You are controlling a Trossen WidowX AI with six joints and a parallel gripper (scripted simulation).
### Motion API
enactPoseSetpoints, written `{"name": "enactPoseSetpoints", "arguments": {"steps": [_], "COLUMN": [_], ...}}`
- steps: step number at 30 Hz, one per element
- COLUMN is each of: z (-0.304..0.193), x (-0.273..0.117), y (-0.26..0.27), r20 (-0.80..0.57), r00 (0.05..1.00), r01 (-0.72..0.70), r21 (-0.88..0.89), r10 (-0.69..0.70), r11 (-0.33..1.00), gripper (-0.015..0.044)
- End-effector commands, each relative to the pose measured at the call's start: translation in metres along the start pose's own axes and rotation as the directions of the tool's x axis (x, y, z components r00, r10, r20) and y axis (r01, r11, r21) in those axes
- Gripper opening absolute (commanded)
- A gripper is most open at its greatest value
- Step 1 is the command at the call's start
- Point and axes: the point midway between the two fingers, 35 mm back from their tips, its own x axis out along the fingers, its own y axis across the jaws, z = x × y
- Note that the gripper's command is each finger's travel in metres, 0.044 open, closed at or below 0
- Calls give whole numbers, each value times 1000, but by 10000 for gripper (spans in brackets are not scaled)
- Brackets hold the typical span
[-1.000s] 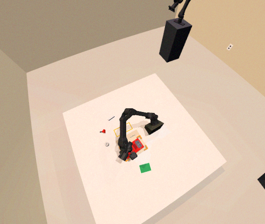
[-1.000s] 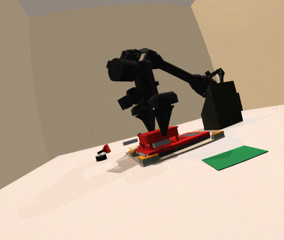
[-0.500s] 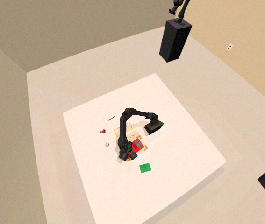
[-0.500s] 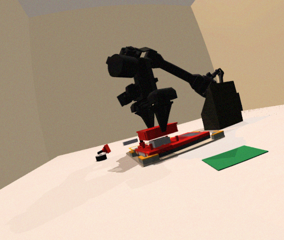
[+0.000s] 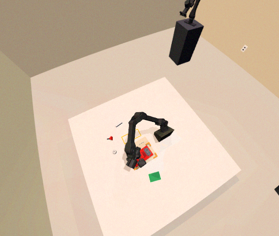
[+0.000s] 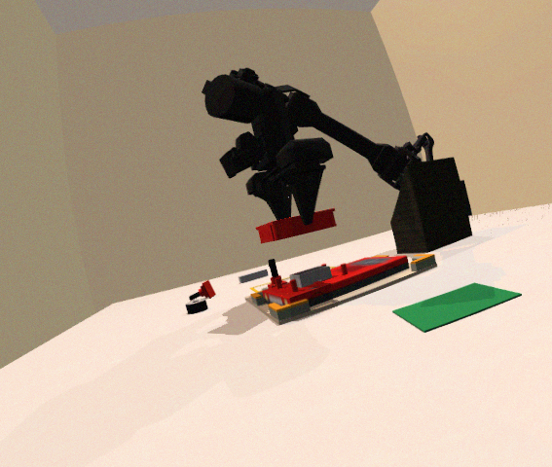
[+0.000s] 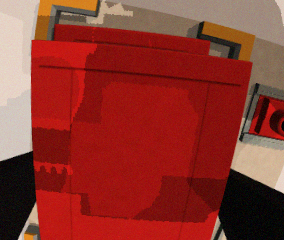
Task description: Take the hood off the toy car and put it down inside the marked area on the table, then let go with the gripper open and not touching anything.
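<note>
My gripper (image 6: pixel 295 221) (image 7: pixel 130 169) is shut on the red hood (image 6: pixel 323 221) (image 7: pixel 142 150), with one finger on each side. The hood hangs well above the toy car, slightly tilted in the exterior view. The red car (image 5: pixel 147 157) (image 6: pixel 356 269) (image 7: pixel 142 41) sits between orange-topped corner brackets; a grey block (image 6: pixel 311 275) shows on its uncovered front part. A yellow outlined rectangle (image 5: pixel 129 133) (image 6: pixel 254 289) is marked on the table beside the car's board. A flat green patch (image 5: pixel 154 176) (image 6: pixel 455 307) lies on the car's other side. The hood is hidden under the arm in the top view.
A small red block with an upright black stick (image 6: pixel 273 269) (image 7: pixel 272 117) stands beside the car. Past the board lie a wheel (image 5: pixel 114 151) (image 6: pixel 196 305), a red piece with a black stem (image 5: pixel 110 138) (image 6: pixel 207 289) and a dark bar (image 5: pixel 119 124) (image 6: pixel 253 275).
</note>
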Motion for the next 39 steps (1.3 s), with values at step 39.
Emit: {"name": "enactPoseSetpoints", "arguments": {"steps": [39], "z": [-65], "x": [-5], "y": [-211], "r20": [-14], "r00": [1000], "r01": [10], "r21": [4], "r10": [-10], "r11": [1000], "gripper": [0]}}
